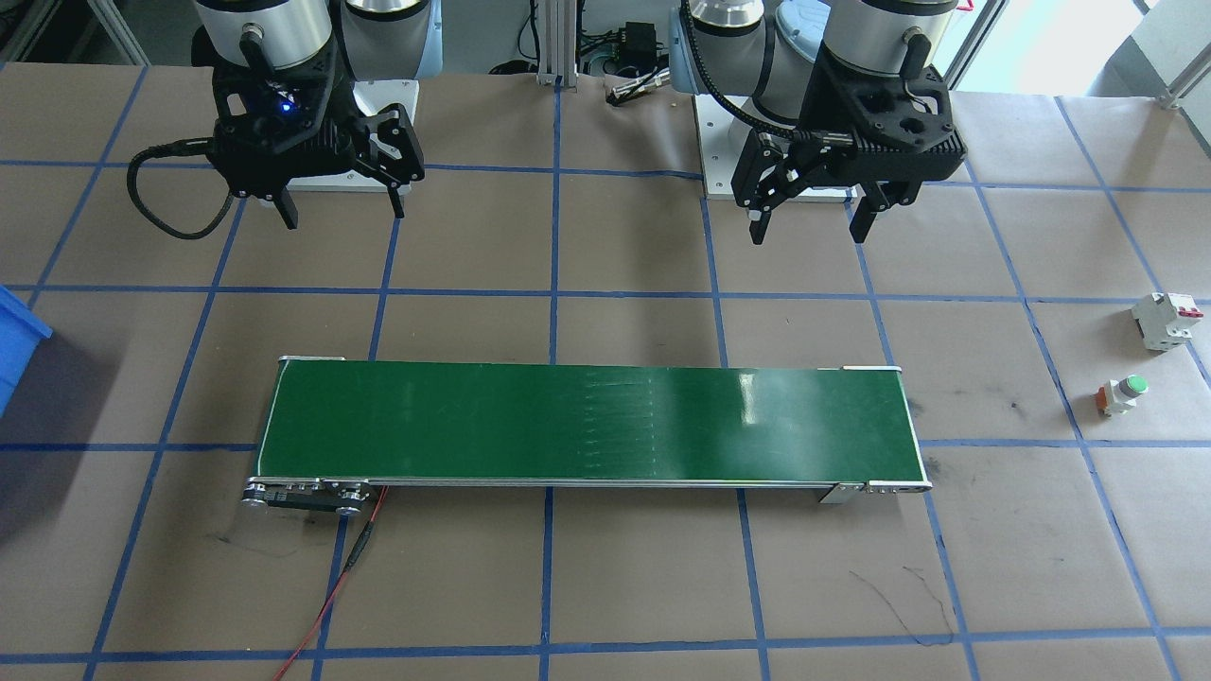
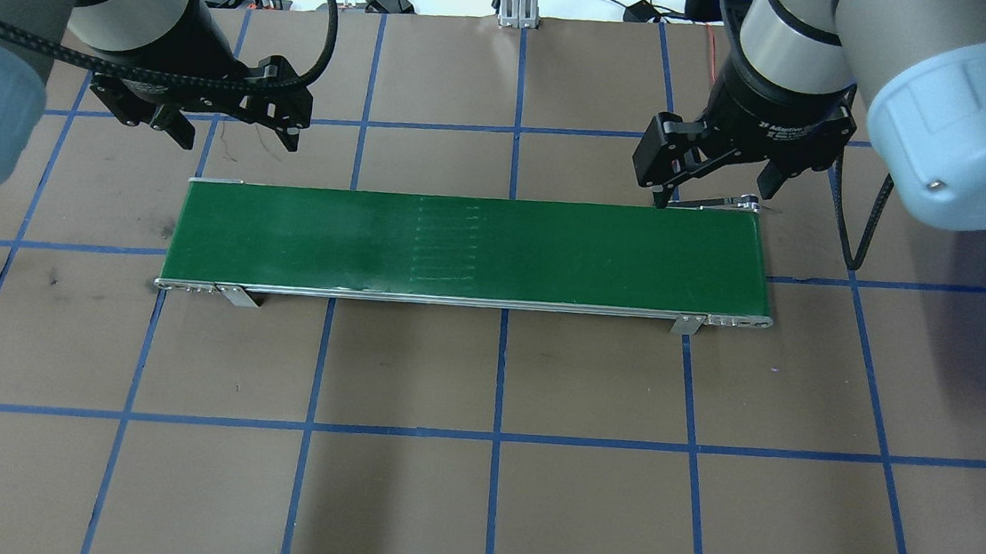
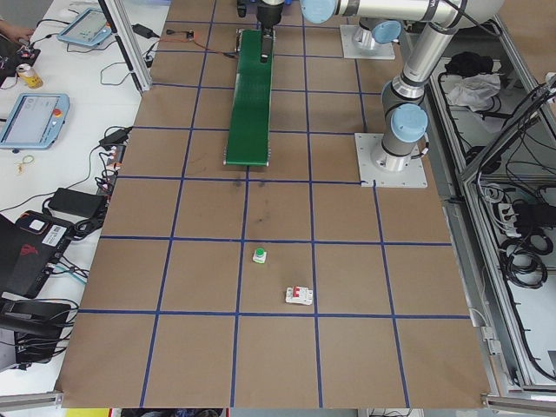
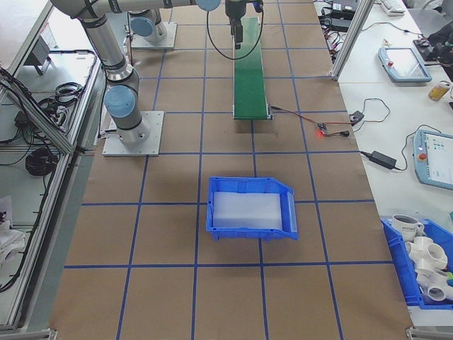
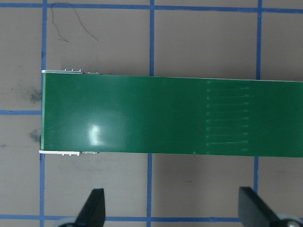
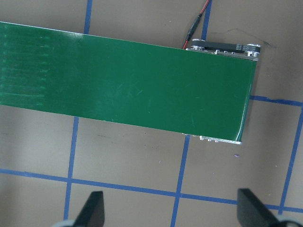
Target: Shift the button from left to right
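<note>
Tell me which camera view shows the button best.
The front-facing view: the button lies whole and unblocked there, green cap, pale body and orange base all distinct, near the breaker. The overhead view has it at the frame's left edge, the left view shows it small, and the right and wrist views miss it.

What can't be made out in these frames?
- Button: neither wrist view shows it; it sits at the overhead view's left edge, too small for detail.
- Breaker: outside the overhead view; markings too small.
- Bin: cut off by the frame edge in the front-facing and overhead views.
- Belt: whether it is running cannot be told.
- Left gripper and right gripper: only the fingertips show in the wrist views.
</note>
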